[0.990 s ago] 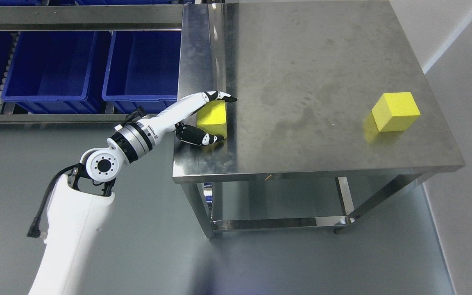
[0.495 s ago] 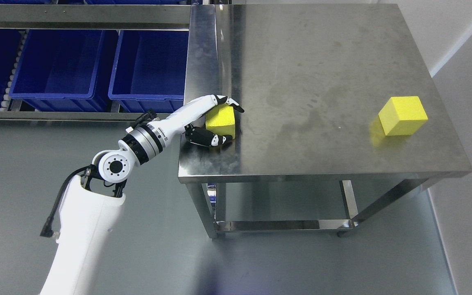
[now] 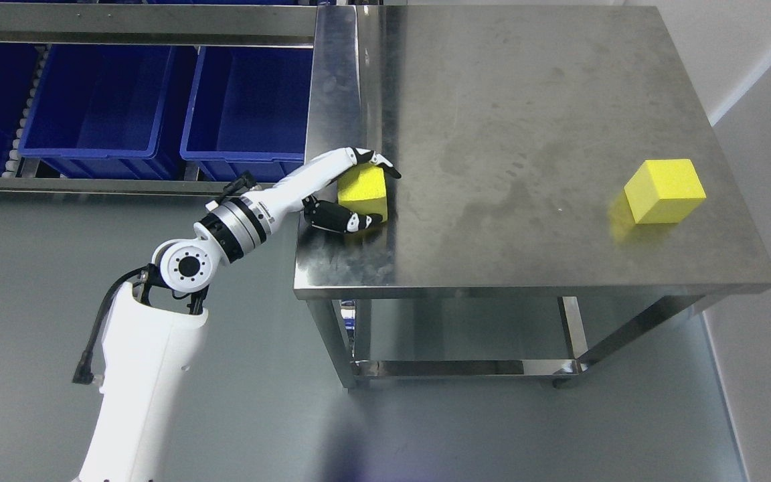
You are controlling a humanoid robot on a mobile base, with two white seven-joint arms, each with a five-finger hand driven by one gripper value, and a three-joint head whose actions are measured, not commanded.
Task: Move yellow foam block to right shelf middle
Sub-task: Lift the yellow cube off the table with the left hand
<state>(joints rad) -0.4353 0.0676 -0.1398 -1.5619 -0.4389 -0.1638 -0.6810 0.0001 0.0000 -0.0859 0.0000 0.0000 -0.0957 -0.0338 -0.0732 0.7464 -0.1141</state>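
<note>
Grey, glossy flooring surrounds a brushed stainless-steel table, which is seen from above and fills the upper right of the head view. Its top is smudged, and a lower steel crossbar is visible between its legs. Near the table's left edge, a yellow foam block is enclosed by the left hand: white fingers with black tips are curled over the block's far side, while the dark thumb is pressed against its near side, so the hand is clamped on the block. Whether the block rests on the steel or is raised slightly off it cannot be told. The white left arm is extended from the lower left, with a round silver joint and a black cable at its side. A second yellow foam cube is set well apart, near the table's right edge, untouched, its reflection showing on the metal beside it. At the upper left, at least three deep blue plastic bins are held side by side in a steel rack, just beside the table.
</note>
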